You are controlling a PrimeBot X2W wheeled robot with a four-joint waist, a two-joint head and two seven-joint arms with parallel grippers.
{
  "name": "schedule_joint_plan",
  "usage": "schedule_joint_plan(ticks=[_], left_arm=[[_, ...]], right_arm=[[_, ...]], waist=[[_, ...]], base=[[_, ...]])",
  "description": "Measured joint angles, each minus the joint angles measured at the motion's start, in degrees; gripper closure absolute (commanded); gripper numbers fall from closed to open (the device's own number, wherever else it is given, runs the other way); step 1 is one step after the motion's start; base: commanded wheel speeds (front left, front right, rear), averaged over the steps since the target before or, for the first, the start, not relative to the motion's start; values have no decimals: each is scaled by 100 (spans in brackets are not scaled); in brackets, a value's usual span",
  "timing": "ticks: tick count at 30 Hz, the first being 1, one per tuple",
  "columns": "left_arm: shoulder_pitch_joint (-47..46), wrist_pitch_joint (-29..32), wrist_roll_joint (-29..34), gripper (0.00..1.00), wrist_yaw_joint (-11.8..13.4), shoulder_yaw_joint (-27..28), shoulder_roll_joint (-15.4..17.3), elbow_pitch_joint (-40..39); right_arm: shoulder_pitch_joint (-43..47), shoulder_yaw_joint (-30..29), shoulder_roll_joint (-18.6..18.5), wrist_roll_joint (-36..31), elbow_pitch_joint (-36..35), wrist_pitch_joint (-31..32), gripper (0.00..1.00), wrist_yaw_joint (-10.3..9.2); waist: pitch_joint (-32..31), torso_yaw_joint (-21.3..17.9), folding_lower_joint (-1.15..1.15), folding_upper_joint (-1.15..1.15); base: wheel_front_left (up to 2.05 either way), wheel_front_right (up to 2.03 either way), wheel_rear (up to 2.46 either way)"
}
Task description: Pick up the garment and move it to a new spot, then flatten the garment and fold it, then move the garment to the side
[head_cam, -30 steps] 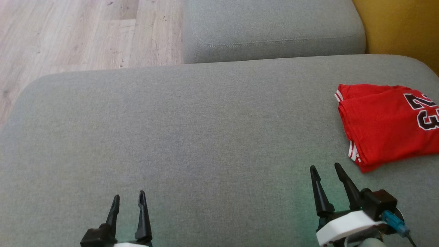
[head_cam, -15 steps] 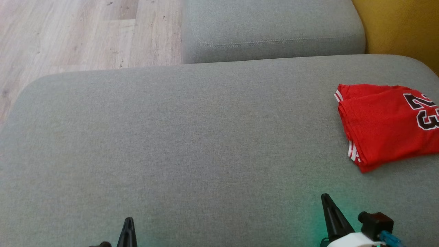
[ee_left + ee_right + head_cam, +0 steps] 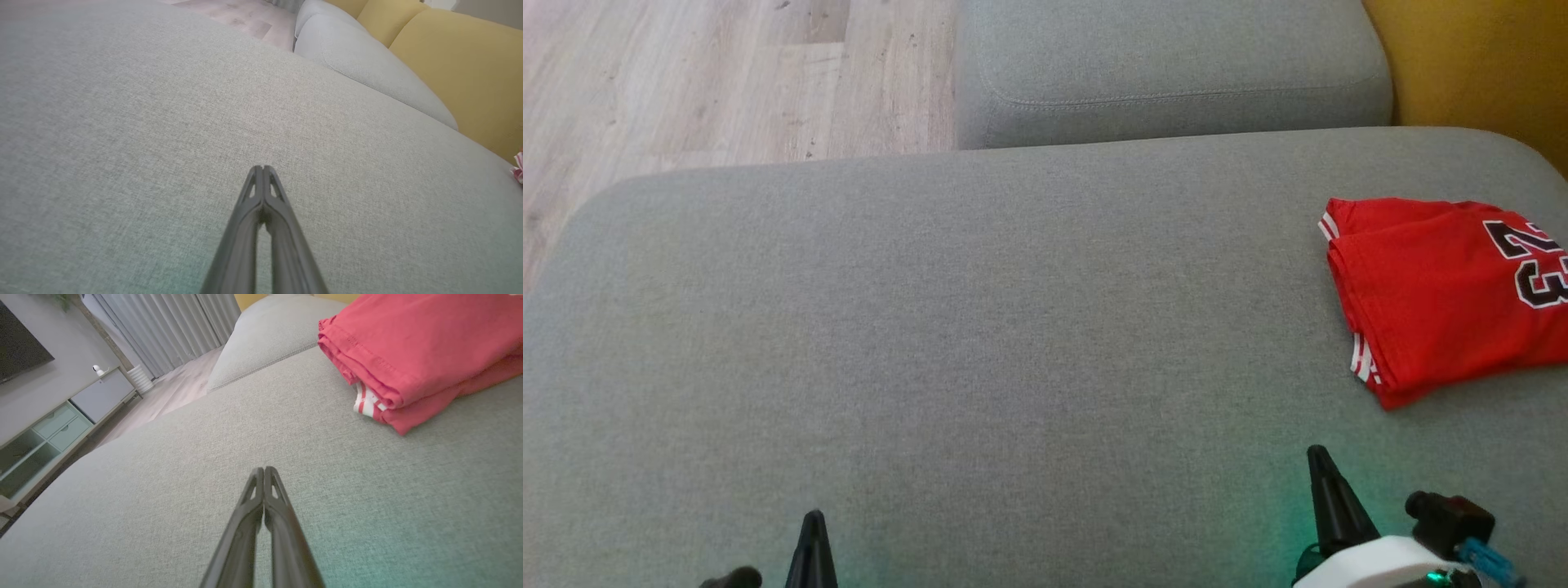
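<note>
The garment (image 3: 1445, 298), a red jersey with white trim and black numbers, lies folded at the right side of the grey sofa cushion (image 3: 980, 327). The right wrist view shows the garment (image 3: 412, 347) at the upper right, its folded edges stacked. My right gripper (image 3: 1319, 457) stands near the bottom edge, below and left of the jersey, apart from it. In its own view the right gripper (image 3: 264, 470) is shut with nothing between the fingers. At the lower left my left gripper (image 3: 812, 521) is low over bare cushion. Up close the left gripper (image 3: 262, 168) is shut and empty.
A second grey cushion (image 3: 1168, 69) sits behind the big one. Yellow upholstery (image 3: 1478, 57) rises at the far right. Wooden floor (image 3: 686, 82) lies beyond the cushion's far left edge. A low cabinet (image 3: 61, 420) stands across the room.
Both grippers went from open to shut and drew back toward the bottom edge of the head view. The jersey has not moved.
</note>
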Motion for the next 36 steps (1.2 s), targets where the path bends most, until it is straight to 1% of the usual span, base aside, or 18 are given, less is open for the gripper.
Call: schedule_joint_plan(ticks=[36], left_arm=[[-350,602,-1960,100,-374,564,-67,-187]], right_arm=[[-257,-370,-30,2382,-234,459,100,0]], waist=[[63,-24,0,0]], base=[[0,0,0]])
